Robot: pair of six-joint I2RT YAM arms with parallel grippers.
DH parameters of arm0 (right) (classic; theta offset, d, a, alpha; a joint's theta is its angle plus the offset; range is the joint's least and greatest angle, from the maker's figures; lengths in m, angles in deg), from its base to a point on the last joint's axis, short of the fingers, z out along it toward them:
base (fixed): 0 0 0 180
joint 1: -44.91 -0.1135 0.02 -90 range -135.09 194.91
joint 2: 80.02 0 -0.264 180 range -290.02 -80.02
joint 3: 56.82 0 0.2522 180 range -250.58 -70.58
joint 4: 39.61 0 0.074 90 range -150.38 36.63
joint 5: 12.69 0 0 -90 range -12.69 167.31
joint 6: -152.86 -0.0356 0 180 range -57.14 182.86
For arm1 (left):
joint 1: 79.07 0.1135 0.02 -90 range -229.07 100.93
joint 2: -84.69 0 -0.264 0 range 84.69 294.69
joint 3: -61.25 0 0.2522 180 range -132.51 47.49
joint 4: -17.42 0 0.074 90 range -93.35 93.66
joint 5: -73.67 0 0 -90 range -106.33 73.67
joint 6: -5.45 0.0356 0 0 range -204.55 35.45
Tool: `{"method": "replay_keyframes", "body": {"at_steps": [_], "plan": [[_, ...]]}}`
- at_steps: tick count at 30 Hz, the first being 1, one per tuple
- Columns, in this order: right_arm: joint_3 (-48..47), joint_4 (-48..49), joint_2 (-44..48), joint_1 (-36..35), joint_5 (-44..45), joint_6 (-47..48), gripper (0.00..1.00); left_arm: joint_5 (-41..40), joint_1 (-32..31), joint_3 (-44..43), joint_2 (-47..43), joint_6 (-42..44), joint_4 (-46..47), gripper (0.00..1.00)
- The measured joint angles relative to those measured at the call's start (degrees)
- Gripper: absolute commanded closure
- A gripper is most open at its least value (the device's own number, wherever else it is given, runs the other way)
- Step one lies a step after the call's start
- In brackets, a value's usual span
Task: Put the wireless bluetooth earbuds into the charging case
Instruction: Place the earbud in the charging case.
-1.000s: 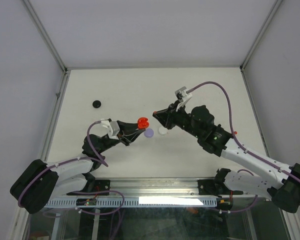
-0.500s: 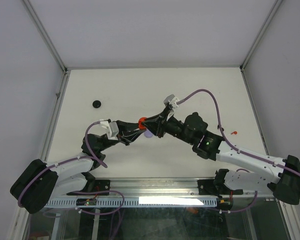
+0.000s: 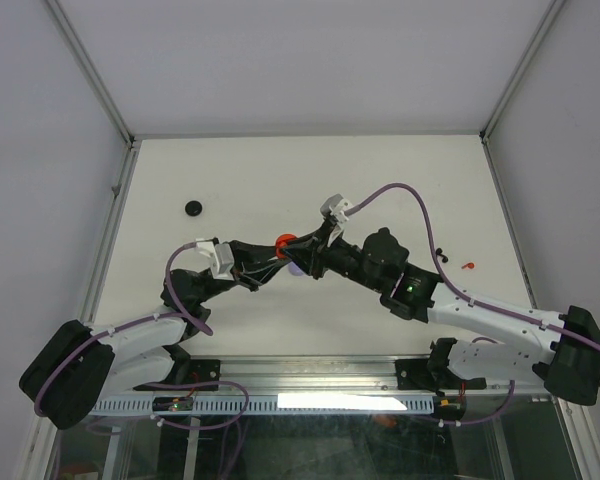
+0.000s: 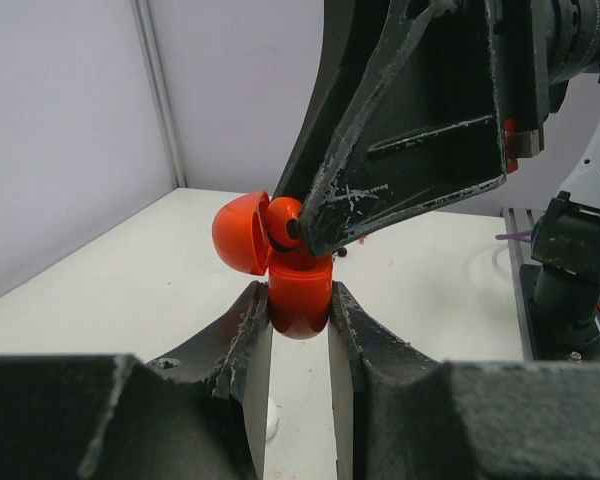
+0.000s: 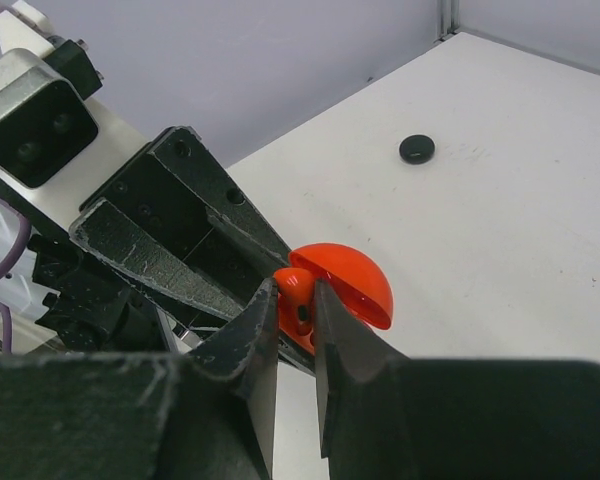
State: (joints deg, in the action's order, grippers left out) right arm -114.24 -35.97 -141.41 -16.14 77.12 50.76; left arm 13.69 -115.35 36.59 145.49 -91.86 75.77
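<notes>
The left gripper [image 4: 299, 322] is pinching the lower half of the orange charging case [image 4: 300, 290], whose lid [image 4: 242, 232] is tipping open. The right gripper [image 5: 294, 300] is squeezing an orange earbud [image 5: 288, 281] right at the case's mouth. Both arms are stretching inward and meeting above the middle of the table [image 3: 280, 170]. A black disc [image 3: 193, 208] is lying at the far left and a small red piece [image 3: 468, 265] well apart on the right. The grippers are staying well apart from every table edge, with the widest room on the right side.
</notes>
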Motion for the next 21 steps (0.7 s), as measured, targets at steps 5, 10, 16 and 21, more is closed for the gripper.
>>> {"method": "replay_keyframes", "body": {"at_steps": [5,10,16,21], "plan": [[0.35,0.55,0.09,-0.07,0.04,1.05,0.84,-0.92,0.0,0.0,-0.11,-1.09,-0.07,0.99],[0.42,0.76,0.09,-0.07,-0.04,1.81,0.77,-1.53,0.0,0.0,-0.11,-2.19,-0.04,0.99],[0.42,0.76,0.09,-0.11,-0.13,2.19,0.73,-1.57,0.0,0.0,-0.11,-2.43,-0.04,0.99],[0.42,0.76,0.09,-0.17,-0.15,2.56,0.7,-1.53,0.0,0.0,-0.11,-2.49,-0.04,0.99]]}}
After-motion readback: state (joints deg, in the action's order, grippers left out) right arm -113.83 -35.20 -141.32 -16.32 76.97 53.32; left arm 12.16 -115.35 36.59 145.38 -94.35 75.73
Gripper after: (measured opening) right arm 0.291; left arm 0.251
